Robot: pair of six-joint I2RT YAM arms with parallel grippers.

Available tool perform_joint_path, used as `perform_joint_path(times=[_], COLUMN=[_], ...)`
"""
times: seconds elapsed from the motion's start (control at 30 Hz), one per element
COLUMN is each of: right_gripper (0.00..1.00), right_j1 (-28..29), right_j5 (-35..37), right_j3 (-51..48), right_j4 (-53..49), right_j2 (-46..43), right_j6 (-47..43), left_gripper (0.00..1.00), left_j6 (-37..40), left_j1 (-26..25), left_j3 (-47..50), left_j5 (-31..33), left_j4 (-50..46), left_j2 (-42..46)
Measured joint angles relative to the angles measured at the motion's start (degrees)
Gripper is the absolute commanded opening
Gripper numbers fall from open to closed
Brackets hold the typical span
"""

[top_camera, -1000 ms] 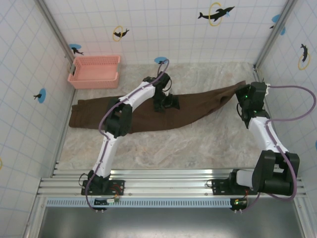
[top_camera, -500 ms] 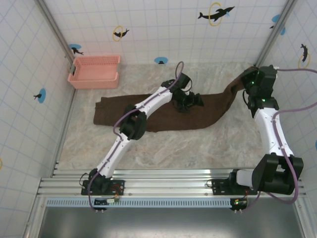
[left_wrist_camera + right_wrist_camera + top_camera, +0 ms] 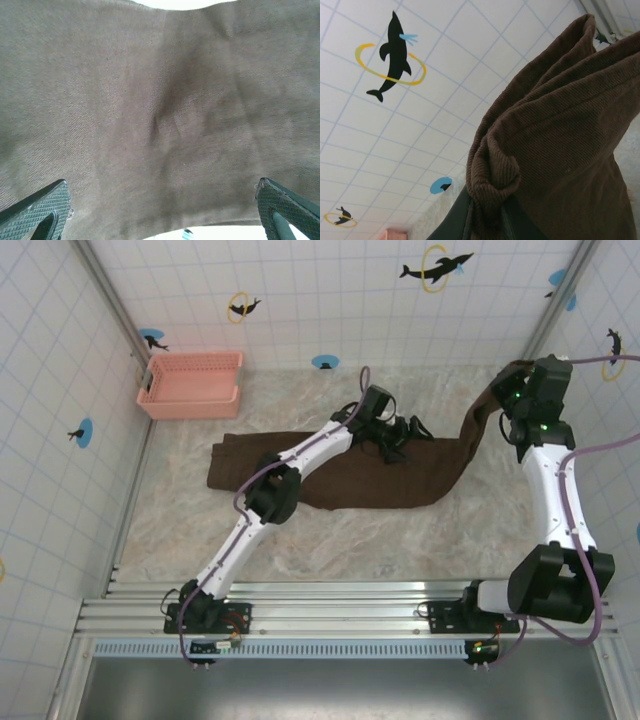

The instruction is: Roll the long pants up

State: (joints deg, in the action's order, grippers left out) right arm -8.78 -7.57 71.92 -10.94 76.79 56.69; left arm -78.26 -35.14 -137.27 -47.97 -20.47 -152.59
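- Overhead, the long pants lie stretched across the marble-patterned table. Their left end rests flat, near but apart from the pink basket against the back wall. Their right end climbs off the surface towards the far right corner.
- At that corner, the right hand is raised high and closed tight on the lifted end of the garment. Its wrist view shows brown ribbed cloth bunched into a knot between its dark fingers. The rest hangs in heavy folds in front of the tiled wall and a dolphin sticker.
- Reaching diagonally across the table, the left hand sits low over the middle of the pants, close to their far edge. Its jaws are spread wide and grip nothing.
- From the left wrist, two ribbed green fingertips show at the bottom corners. Flat brown fabric spans the whole gap between them, with a soft dark crease running down its centre.
- Whether those fingertips press on the cloth or hover just above it cannot be told.
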Motion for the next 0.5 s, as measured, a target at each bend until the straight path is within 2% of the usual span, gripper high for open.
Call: perform_joint_path(times=[0.13,0.27,0.5], right_gripper=[0.04,0.04,0.04], right_j1=[2.84,6.45,15.39], right_j5=[0.11,0.24,0.90], right_j3=[-1.33,-1.62,2.25], right_j4=[0.09,0.09,-1.60], right_j2=[-0.33,-0.33,0.17], right_j6=[-0.28,-1.07,-2.67], left_gripper=[0.97,0.98,0.98], left_j6=[4.02,14.86,27.15], left_j1=[5.88,16.96,40.46], left_j3=[4.09,9.09,37.09], left_j5=[1.18,8.37,19.93], left_j4=[-3.76,-14.99,-21.70], left_j2=[5.86,17.22,43.67])
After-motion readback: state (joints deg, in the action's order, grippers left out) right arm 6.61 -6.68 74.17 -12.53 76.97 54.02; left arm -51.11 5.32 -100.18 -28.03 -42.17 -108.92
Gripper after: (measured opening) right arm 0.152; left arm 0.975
